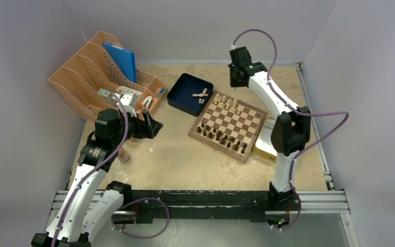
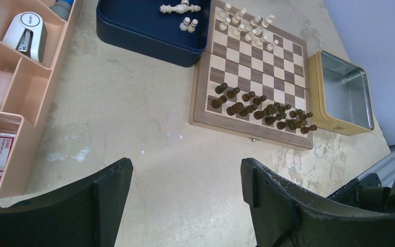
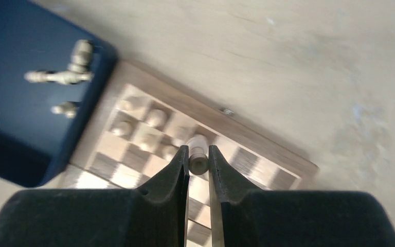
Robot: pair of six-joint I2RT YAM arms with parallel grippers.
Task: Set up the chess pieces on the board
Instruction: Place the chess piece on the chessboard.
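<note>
Right gripper [image 3: 198, 154] is clenching a pale chess piece [image 3: 197, 140] over the far rows of the board [image 1: 229, 125], near the tabletop's [image 1: 185, 164] far edge. A crooked descent risks toppling the crowded pale pieces [image 3: 154, 118] alongside. Left gripper [image 2: 182, 170] is hanging wide open.

Soft, even overhead light, faint shadows. Beyond the right gripper's [image 3: 198, 154] fingers [image 3: 172, 180], the board [image 3: 247, 160] and dark blue tray [image 3: 10, 128] smear with motion blur; the pale chess piece [image 3: 197, 143] between the fingertips reads sharper. Left wrist view is crisp.
</note>
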